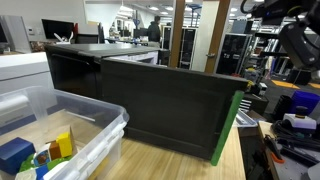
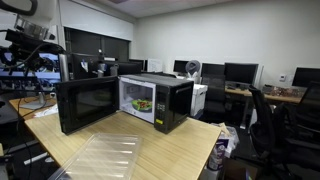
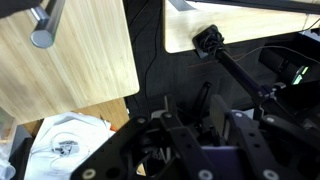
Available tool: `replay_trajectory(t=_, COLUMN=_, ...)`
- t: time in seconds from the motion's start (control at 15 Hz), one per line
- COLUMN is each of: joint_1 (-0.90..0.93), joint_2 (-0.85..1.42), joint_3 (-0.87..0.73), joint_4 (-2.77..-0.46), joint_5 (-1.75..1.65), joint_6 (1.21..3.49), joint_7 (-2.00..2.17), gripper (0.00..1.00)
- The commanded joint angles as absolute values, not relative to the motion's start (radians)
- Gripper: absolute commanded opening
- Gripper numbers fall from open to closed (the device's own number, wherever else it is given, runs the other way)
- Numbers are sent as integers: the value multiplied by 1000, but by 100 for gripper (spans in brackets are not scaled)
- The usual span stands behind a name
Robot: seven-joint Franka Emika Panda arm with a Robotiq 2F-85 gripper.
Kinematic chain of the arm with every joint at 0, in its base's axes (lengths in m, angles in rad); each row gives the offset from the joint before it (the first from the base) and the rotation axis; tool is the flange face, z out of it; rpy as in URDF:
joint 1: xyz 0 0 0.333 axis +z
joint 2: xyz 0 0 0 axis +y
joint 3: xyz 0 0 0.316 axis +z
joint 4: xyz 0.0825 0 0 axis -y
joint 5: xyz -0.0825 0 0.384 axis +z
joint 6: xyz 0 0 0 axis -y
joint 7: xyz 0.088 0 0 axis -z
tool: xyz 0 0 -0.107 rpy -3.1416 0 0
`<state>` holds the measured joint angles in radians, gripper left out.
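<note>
The wooden table carries a black microwave, heavy and rigid. Its door stands wide open: stiff, smooth, hinged, best taken at the free edge. The claw hangs well apart, off the table's edge; it is about half open and closing

Nearest to me is a black, box-shaped microwave oven. It stands upright on a light wooden table, toward the far side of the top. Its dark-windowed door is swung wide open and stands out from the side of the oven, upright, with its lower edge just above the wood. The cavity is lit bright white. Inside it lies something green and red, too small for me to make out.
</note>
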<state>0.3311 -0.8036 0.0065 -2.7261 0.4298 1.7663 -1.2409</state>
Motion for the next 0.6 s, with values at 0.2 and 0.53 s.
replay_trajectory(t=0.2, joint_1=282, joint_2=-790, joint_3=-6, joint_4=-2778, joint_5=393, joint_6=1946, joint_7=-1233, gripper=2)
replay_trajectory(t=0.53, joint_1=228, joint_2=-769, joint_3=-29, joint_4=-2778, joint_5=310, joint_6=2038, joint_7=-1210, gripper=3)
